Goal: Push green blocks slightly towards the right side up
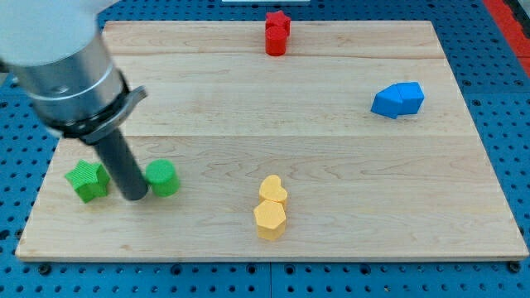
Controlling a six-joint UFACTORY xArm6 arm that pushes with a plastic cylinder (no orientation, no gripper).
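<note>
We have no jaws to open or shut: our arm ends in a straight dark rod, and my tip [133, 197] rests on the wooden board [331, 165] near the view's lower left. It holds nothing. The tip stands between the two green blocks. The green star-shaped block [87, 180] lies just to the view's left of the rod, and the rounder green block [163, 177] lies just to its right. From this angle the rod seems to touch the rounder block's left edge, though we cannot be sure, since the rod covers that edge. A narrow strip of board shows between the rod and the star.

Both green blocks sit near the board's left end, close to its bottom edge. Near the bottom centre, two yellow blocks [271, 208] lie touching, one above the other. A red block [277, 33] stands at the top edge, right of centre. A blue block [397, 99] lies well apart near the right edge, in the upper half.
</note>
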